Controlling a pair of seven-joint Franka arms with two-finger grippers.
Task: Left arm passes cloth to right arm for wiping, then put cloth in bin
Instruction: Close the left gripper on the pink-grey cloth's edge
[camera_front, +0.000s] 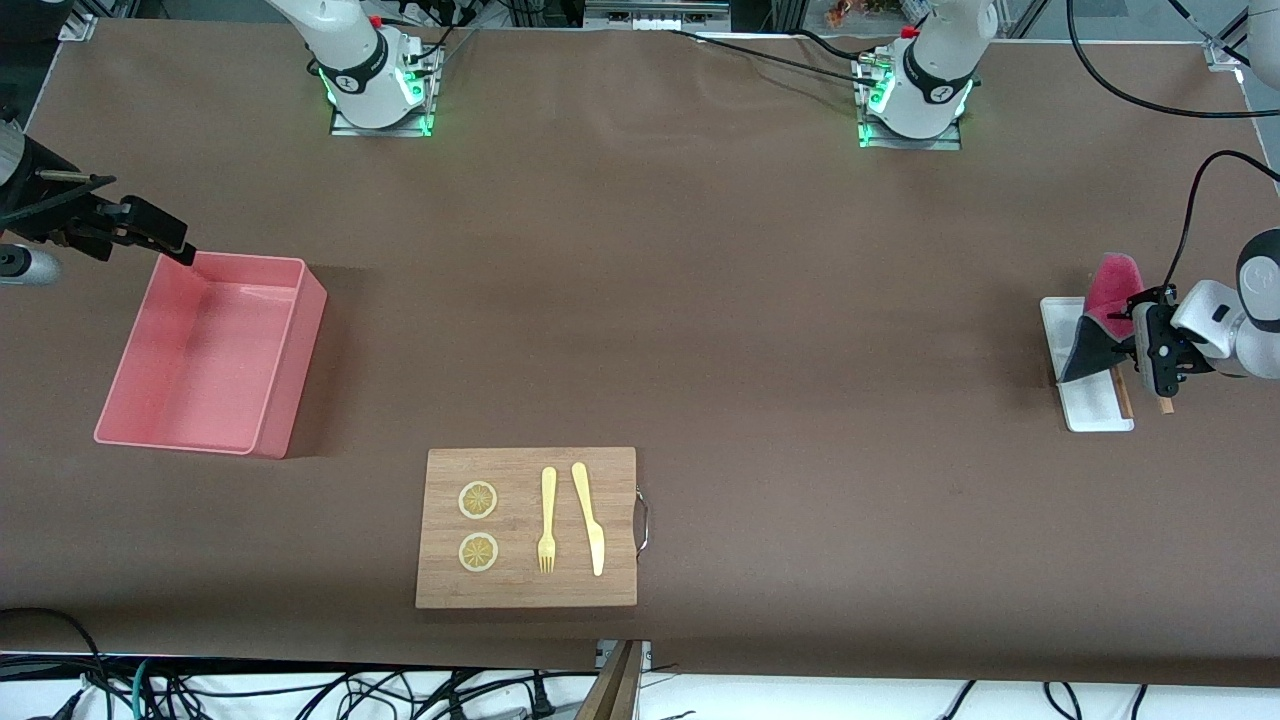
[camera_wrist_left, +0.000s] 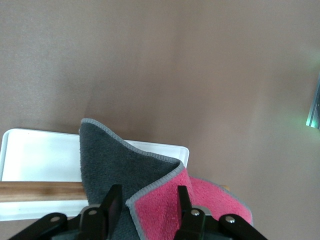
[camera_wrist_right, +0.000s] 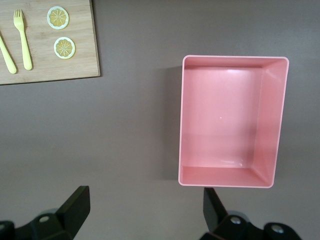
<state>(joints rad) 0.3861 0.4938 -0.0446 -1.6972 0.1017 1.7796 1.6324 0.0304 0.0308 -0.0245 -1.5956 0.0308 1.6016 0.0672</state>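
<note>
Board (camera_front: 527, 527) comes first, nearest the front camera on the brown desk (camera_front: 700, 300), a wooden one carrying two lemon slices (camera_front: 478, 500), a yellow fork (camera_front: 547, 520) and a yellow knife (camera_front: 590, 517), and nothing about it suggests wiping has begun. Farther from the camera, toward the right arm's end of the desk, sits the pink bin (camera_front: 215, 352), with nothing in it. Toward the left arm's end lies a small white tray (camera_front: 1085, 370) with a wooden stick (camera_wrist_left: 40, 191) resting along it. The cloth (camera_front: 1100, 315) hangs over that tray, pink on one face and dark grey on the other, draping down. The left gripper (camera_front: 1140, 340) is at it, its jaws still partly open and not yet gripping the bunched fabric, as the left wrist view shows. The right gripper (camera_front: 165, 240) hovers over the desk just beside the bin's rim, released, jaws spread wide and holding nothing. By my reading the task is at its start: the cloth is about to be grasped, while the handover, the wiping and the drop into the bin are all left to do.
</note>
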